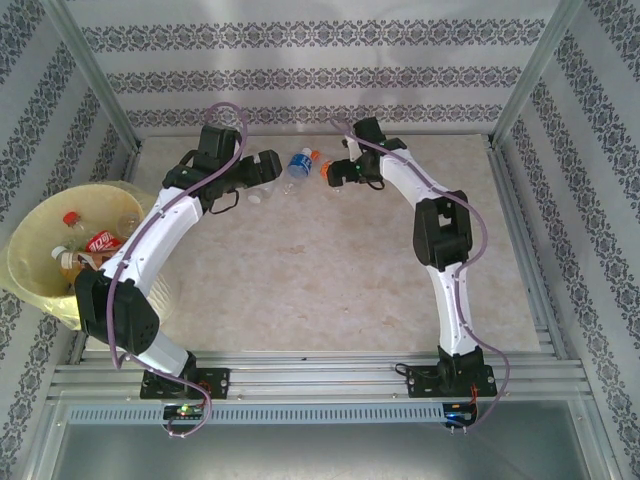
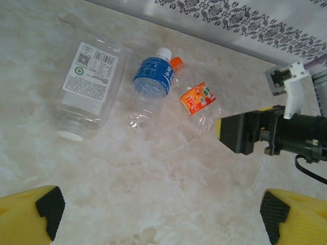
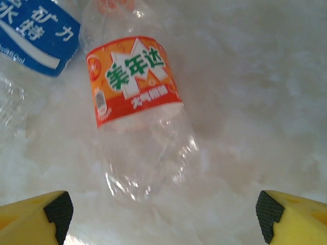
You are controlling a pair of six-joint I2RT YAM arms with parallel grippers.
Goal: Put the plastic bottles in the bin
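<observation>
Far end of the pale marbled table (image 1: 330,290): a wide white-labelled clear bottle (image 2: 87,87), a blue-labelled clear bottle (image 2: 152,79) and an orange-labelled clear bottle (image 3: 138,117) lie side by side. The right gripper (image 3: 163,217), fingers spread and empty, hangs over the orange-labelled clear bottle. The left gripper (image 2: 161,217) is likewise spread and empty. The round pale-yellow bin (image 1: 35,235), at left, holds several bottles.

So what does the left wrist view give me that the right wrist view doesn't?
Left wrist: a white-label bottle lying beside the other two, plus the patterned back wall. Right wrist: the orange label's green lettering, legible close up. Both: the orange-label bottle, the blue-label bottle beside it, and the marble table.
</observation>
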